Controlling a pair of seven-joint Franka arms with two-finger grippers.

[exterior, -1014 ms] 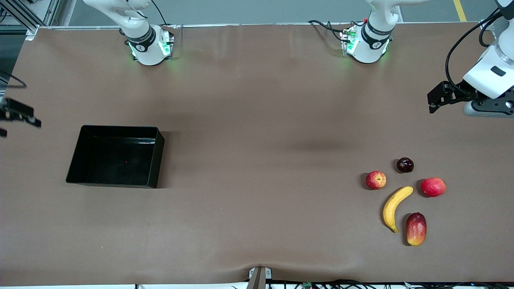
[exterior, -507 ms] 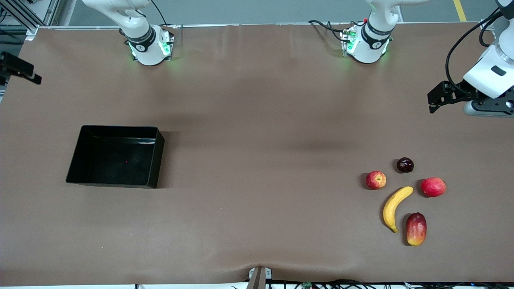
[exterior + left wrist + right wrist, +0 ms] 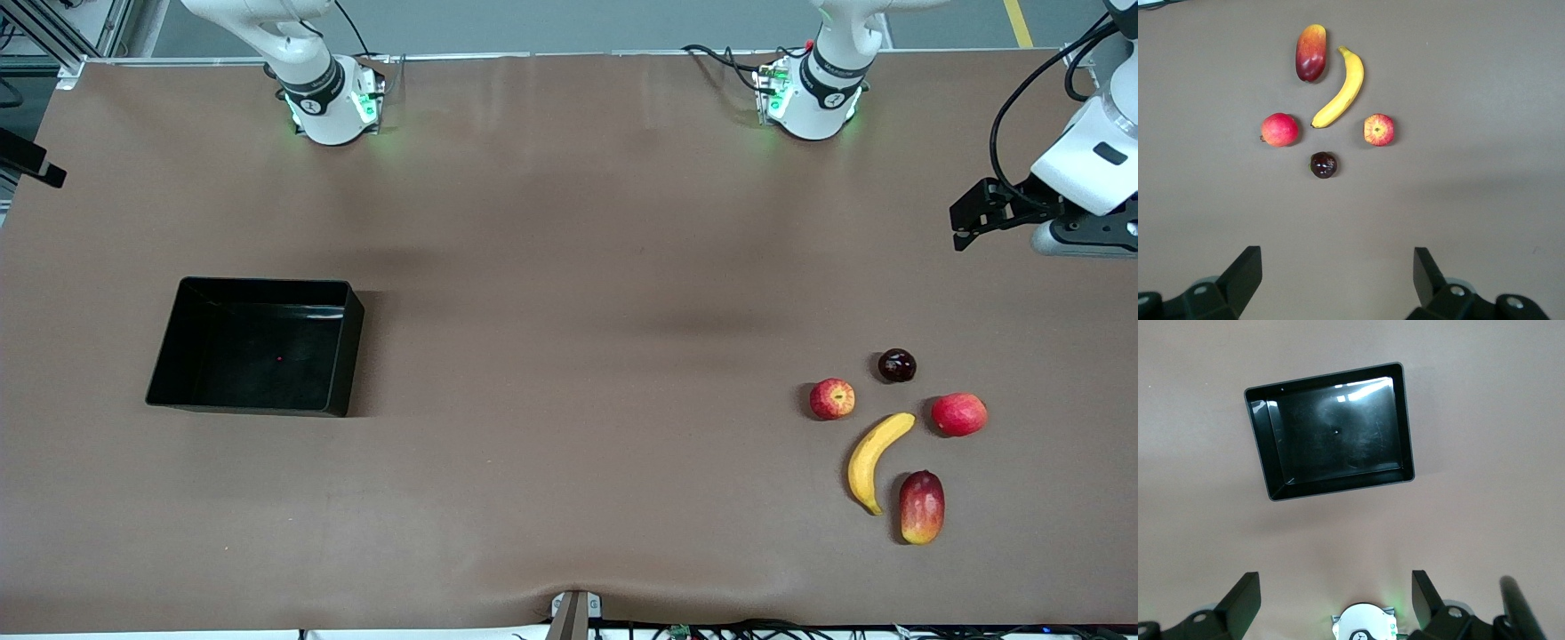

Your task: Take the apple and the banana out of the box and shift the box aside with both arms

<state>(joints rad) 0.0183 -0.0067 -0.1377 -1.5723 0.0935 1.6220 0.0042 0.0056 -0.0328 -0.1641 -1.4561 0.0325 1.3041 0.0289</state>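
Observation:
The yellow banana (image 3: 876, 460) and the red apple with yellow blush (image 3: 832, 398) lie on the table toward the left arm's end, among other fruits. Both show in the left wrist view, the banana (image 3: 1341, 93) and the apple (image 3: 1379, 129). The black box (image 3: 258, 283) stands empty toward the right arm's end and shows in the right wrist view (image 3: 1403, 420). My left gripper (image 3: 965, 222) hangs open and empty over bare table, apart from the fruits (image 3: 1336, 267). My right gripper (image 3: 31, 164) is at the table's end, open and empty (image 3: 1335, 587).
A dark plum (image 3: 897, 365), a plain red round fruit (image 3: 959, 414) and a red-yellow mango (image 3: 921, 507) lie close around the banana. The two arm bases (image 3: 333, 107) (image 3: 813, 98) stand along the table's edge farthest from the front camera.
My right gripper has moved along the table's end toward the robots' bases, away from the box. My left gripper has shifted only slightly. The fruits and box have not moved.

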